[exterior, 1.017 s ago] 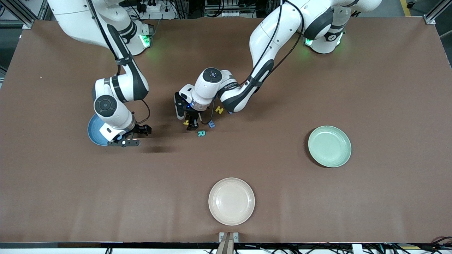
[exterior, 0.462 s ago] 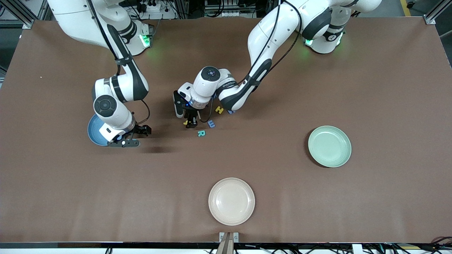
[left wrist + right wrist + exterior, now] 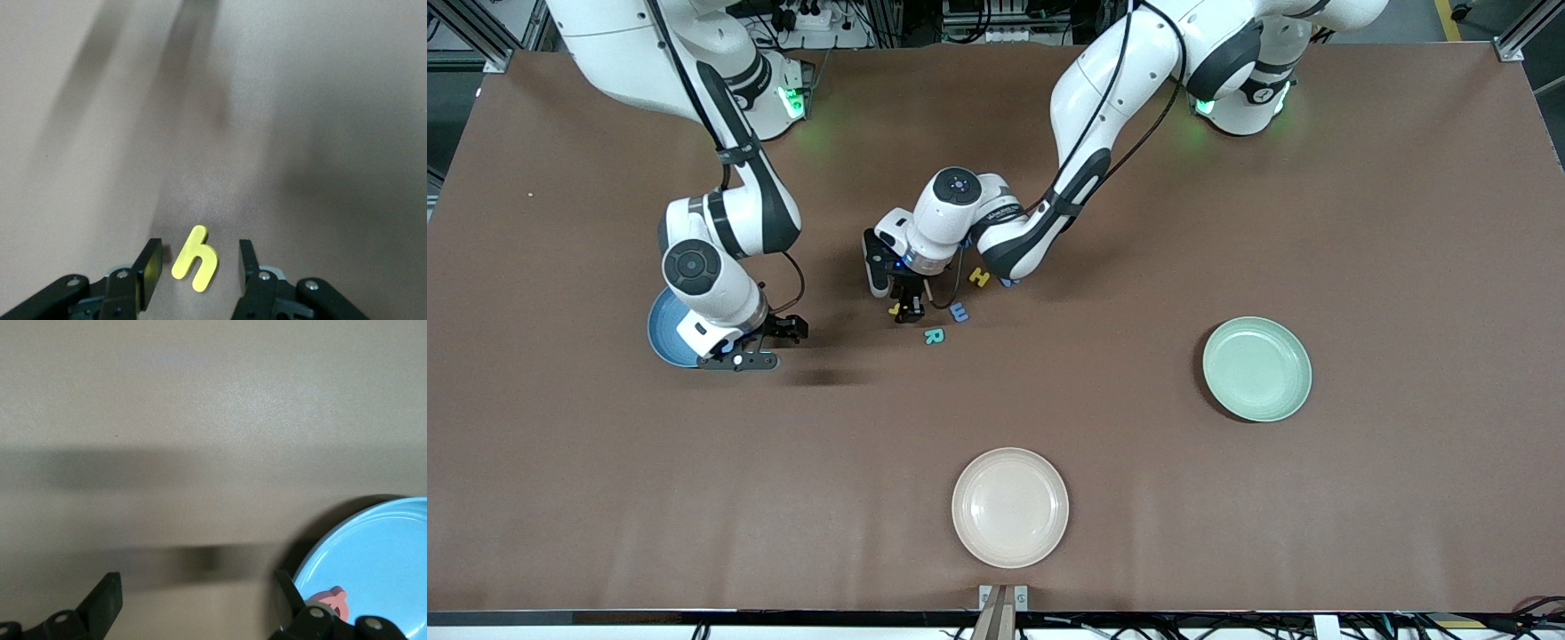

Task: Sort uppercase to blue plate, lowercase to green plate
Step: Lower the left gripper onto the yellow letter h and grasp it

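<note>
Yellow y [image 3: 195, 259] sits on the table between the left gripper's [image 3: 198, 269] fingers [image 3: 148, 268], jaws part-open and straddling it with gaps both sides, nothing gripped yet. Sweeping the front view from the right arm's end: blue plate [image 3: 660, 331] mostly hidden under the right arm; right gripper [image 3: 762, 343] hovers at that plate's edge, jaws wide and empty, waiting; right wrist view shows a red letter [image 3: 329, 601] already on the plate. Then the cluster mid-table: the y under the left gripper, teal R [image 3: 934, 336] nearer the camera, a blue letter [image 3: 959, 312] just beside it, yellow H [image 3: 980, 276] farther from the camera. Cream-pink plate [image 3: 1009, 507] nearest the camera, unused. Green plate [image 3: 1256, 368] toward the left arm's end, looks empty. Step as I read it: pinch the y. Advice: foam is thin and flat, so get fingertips right down to the table, centre on the stem, close gently, lift straight before carrying to green.
</note>
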